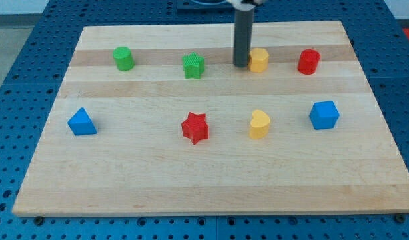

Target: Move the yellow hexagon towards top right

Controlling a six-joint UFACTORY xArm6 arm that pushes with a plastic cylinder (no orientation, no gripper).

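The yellow hexagon stands on the wooden board in the upper row, right of centre. My tip rests on the board right against the hexagon's left side, touching or nearly touching it. The dark rod rises straight from there to the view's top edge. A red cylinder stands to the right of the hexagon, with a gap between them.
A green star-like block and a green cylinder stand left of the tip in the same row. The lower row holds a blue triangle, a red star, a yellow heart and a blue cube.
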